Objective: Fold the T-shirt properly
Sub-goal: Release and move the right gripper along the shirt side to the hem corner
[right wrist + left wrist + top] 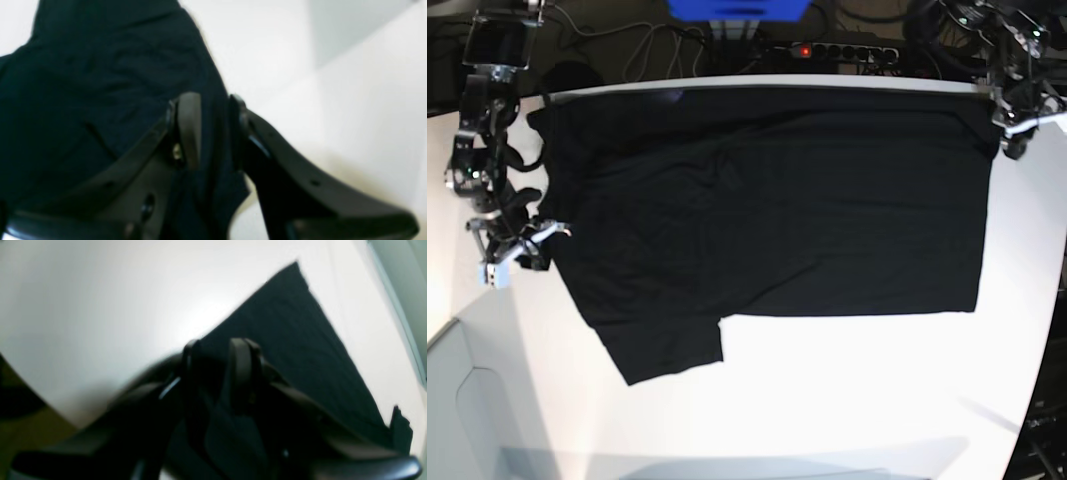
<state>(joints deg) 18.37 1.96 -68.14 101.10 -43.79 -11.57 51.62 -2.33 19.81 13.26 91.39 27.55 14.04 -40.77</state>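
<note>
Black cotton, plain side up: the T-shirt point(777, 200) lies spread over the white table point(847, 400), filling the upper and middle part of the base view, with one short sleeve point(672, 350) jutting toward the lower left and its far edge along the table's back rim.

My right gripper point(527, 245) sits at the left edge of the base view, against the shirt's border. In the right wrist view my right gripper point(213, 130) has cloth lying in the gap; the fingers point(189, 126) stand slightly apart, and I cannot tell whether they pinch it or merely straddle it (the picture is blurred).

My left gripper point(1012, 140) is at the upper right corner of the base view, at the shirt's corner. In the left wrist view my left gripper point(217, 373) has its fingers point(240, 373) part open over the edge of the T-shirt point(293, 340), the rest of which runs flat toward the upper right of the frame.
</note>
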